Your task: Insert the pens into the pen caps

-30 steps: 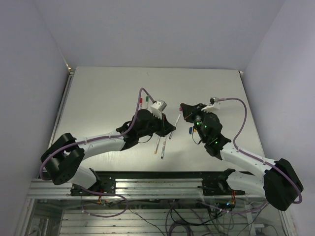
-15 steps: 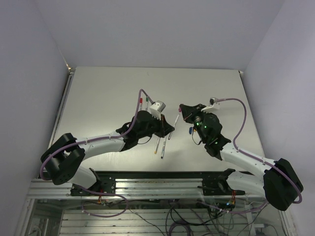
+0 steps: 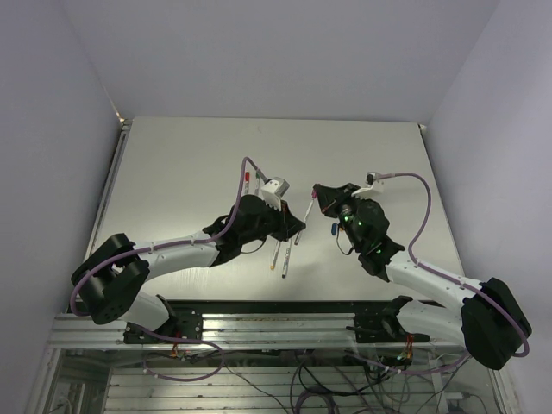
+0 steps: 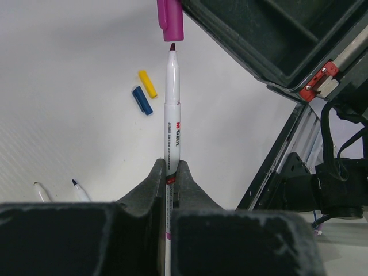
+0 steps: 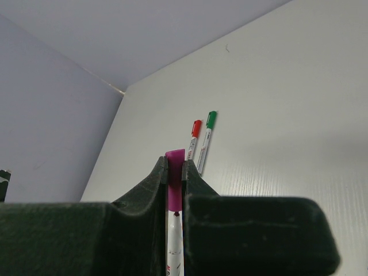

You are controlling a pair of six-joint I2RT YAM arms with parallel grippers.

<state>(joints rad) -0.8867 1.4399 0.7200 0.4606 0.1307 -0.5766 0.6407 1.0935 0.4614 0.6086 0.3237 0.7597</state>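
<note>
Two uncapped pens (image 3: 285, 263) lie side by side toward the near edge of the surface (image 3: 190, 164), about midway along it and just beyond the metal rail (image 3: 259, 321) that carries the arm bases.

Just past them, your left end effector (image 4: 171, 172) is clamped on a magenta-tipped pen (image 4: 172, 115) and holds it off the surface with the tip pointing away from the wrist. Your right end effector (image 5: 174, 169) meets it from the other side, its fingers closed on the magenta cap (image 4: 171, 20). The cap's open mouth lines up with the pen tip, and the left wrist view shows a thin gap between them.

Below that meeting point a blue cap (image 4: 142, 100) and a yellow cap (image 4: 148, 83) lie close together on the bare surface.

Farther in, left of the surface's middle, a red-capped pen (image 5: 193, 141) and a green-capped pen (image 5: 206, 141) lie parallel and almost touching.

You're working on a pale, matte off-white surface. Plain lavender-grey walls (image 3: 259, 52) close it in along the far edge and both side edges.
</note>
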